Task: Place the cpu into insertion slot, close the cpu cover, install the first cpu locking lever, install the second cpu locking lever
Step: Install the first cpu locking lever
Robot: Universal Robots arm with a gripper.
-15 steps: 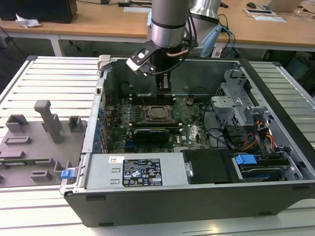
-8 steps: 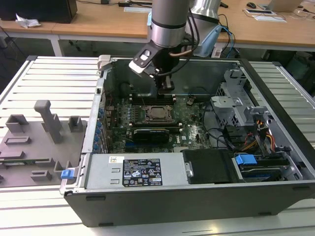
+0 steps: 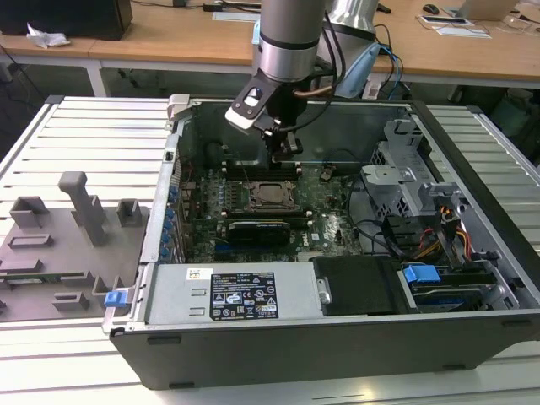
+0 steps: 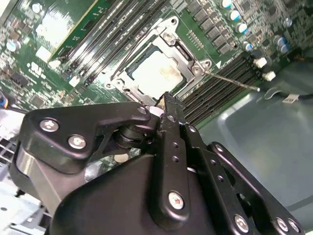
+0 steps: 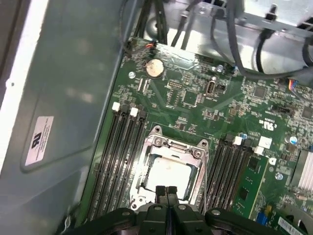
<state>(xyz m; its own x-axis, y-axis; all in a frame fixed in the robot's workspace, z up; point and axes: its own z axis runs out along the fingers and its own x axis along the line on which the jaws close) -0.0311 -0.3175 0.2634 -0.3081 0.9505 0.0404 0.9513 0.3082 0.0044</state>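
An open computer case [image 3: 253, 346] is laid on the table [image 3: 84, 126], and the green motherboard [image 3: 331, 224] is exposed inside it. The end effector [image 5: 166, 188], its fingers pressed together on nothing, is held just above the insertion slot [image 3: 253, 196]. The cpu cover [image 5: 177, 146] is lowered around the cpu [image 5: 168, 171], which is seated in the slot.

You see the arm [image 3: 287, 38] cut off at the exterior view's upper edge. In the first wrist view the gripper [image 5: 166, 190] hides the near edge of the cpu cover [image 5: 172, 148]. In the exterior view, mid-frame, the insertion slot [image 3: 272, 194] is too small to tell its levers.
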